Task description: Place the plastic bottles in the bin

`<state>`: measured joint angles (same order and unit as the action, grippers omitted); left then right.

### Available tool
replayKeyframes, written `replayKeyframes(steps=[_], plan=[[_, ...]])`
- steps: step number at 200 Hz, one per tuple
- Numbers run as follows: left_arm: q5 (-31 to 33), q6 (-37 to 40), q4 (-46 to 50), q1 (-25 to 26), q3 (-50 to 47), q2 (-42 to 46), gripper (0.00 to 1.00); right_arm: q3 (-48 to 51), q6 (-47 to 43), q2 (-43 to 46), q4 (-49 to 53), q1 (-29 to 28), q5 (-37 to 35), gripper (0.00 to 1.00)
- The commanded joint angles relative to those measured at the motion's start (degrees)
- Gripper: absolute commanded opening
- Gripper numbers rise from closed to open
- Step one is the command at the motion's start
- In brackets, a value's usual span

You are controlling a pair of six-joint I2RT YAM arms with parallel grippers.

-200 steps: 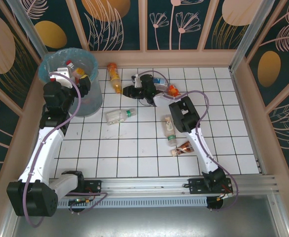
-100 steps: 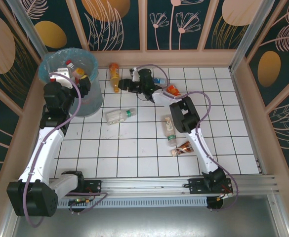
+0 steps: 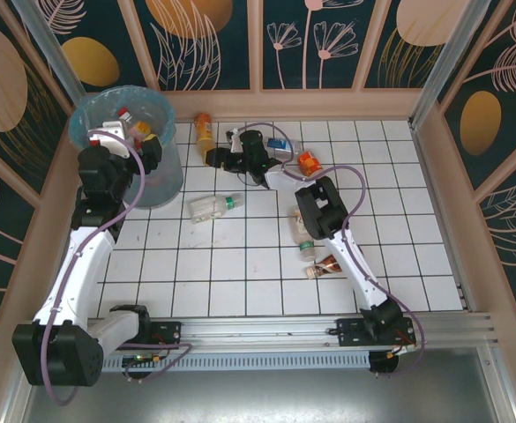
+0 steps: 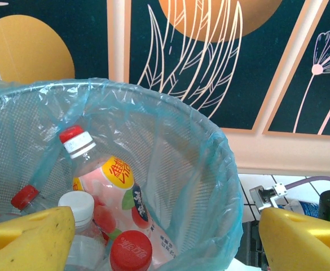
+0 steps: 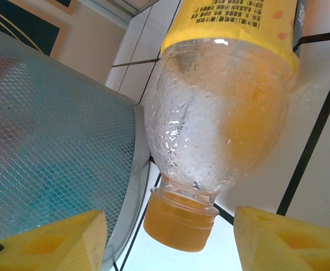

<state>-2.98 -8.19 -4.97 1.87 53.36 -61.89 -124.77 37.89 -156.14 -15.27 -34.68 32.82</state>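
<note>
The bin (image 3: 165,181), grey-blue with a light-blue bag, stands at the far left with several plastic bottles inside, among them a peach-labelled one (image 4: 117,195). My left gripper (image 3: 130,143) hangs open over the bin's mouth (image 4: 165,243), holding nothing. On the tiles beside the bin lies an orange-capped bottle (image 3: 203,134). My right gripper (image 3: 215,159) is open at its cap end. In the right wrist view the orange cap (image 5: 181,223) sits between the spread fingers (image 5: 289,240) without touching them.
More bottles lie on the tiles: a green-capped clear one (image 3: 213,207), a blue-labelled one (image 3: 280,144), an orange one (image 3: 308,162), a pale one (image 3: 302,231) and a brown-red one (image 3: 326,264). The bin's mesh wall (image 5: 40,130) is just left of my right gripper.
My right gripper has moved left to the orange-capped bottle and its jaws have opened. The left arm has stayed still over the bin.
</note>
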Motion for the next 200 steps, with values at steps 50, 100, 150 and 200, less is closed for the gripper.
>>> replayKeyframes(steps=[50,100,150,200], plan=[[-0.6,0.1,-2.2,0.1,-0.9,-0.1,0.85,-1.6,4.0,-3.2,1.6,-2.0,0.6,0.61],[-0.7,0.1,-2.1,0.1,-0.9,0.1,0.85,-1.5,6.7,-3.3,1.0,-2.7,0.6,0.61],[-0.8,-0.1,-2.2,0.2,-1.1,0.1,0.85,-1.9,15.1,-3.0,4.2,-2.7,-1.7,0.62],[-0.9,-0.3,-2.2,0.2,-1.2,0.2,0.85,-1.6,22.2,-3.2,5.2,-3.5,-3.7,0.62]])
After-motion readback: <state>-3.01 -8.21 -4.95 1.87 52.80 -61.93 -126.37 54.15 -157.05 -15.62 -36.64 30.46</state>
